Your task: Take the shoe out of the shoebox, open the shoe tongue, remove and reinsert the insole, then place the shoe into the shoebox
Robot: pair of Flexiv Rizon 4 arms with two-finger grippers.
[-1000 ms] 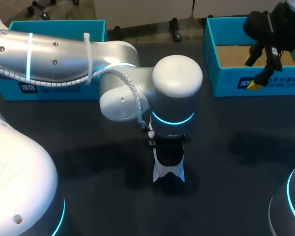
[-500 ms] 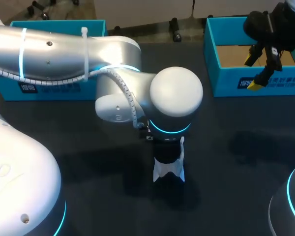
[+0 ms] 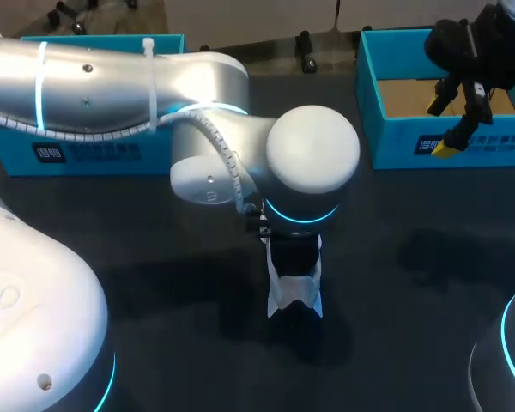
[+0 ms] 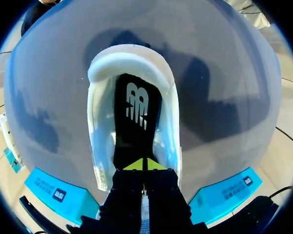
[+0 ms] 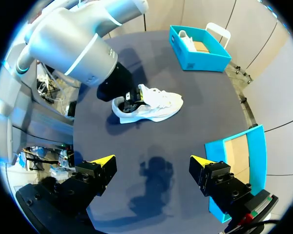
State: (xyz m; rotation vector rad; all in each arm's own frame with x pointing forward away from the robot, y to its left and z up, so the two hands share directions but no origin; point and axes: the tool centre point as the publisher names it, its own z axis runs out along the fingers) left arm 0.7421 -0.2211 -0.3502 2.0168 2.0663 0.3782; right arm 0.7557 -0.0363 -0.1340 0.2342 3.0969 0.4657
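Note:
A white shoe [image 3: 294,296] lies on the dark table near the middle, its heel toward the front edge. My left arm reaches over it, and the wrist hides most of the shoe in the head view. In the left wrist view the left gripper [image 4: 144,165] is shut, its yellow tips together inside the shoe [image 4: 100,146] and above the black insole [image 4: 136,122]. Whether it pinches the insole I cannot tell. My right gripper [image 3: 442,127] hangs open and empty above the right-hand teal shoebox [image 3: 395,142]; its open fingers [image 5: 100,163] show in its own view, far from the shoe [image 5: 154,107].
A second teal box [image 3: 94,154] stands at the back left; the right wrist view shows a white shoe inside this box [image 5: 198,48]. The right-hand box [image 5: 239,161] shows a bare cardboard floor. Dark table surface lies between and in front of the boxes.
My left arm's wrist has shifted slightly over the shoe, and a white edge of the shoe now shows beside it. The shoe and my right arm have stayed put.

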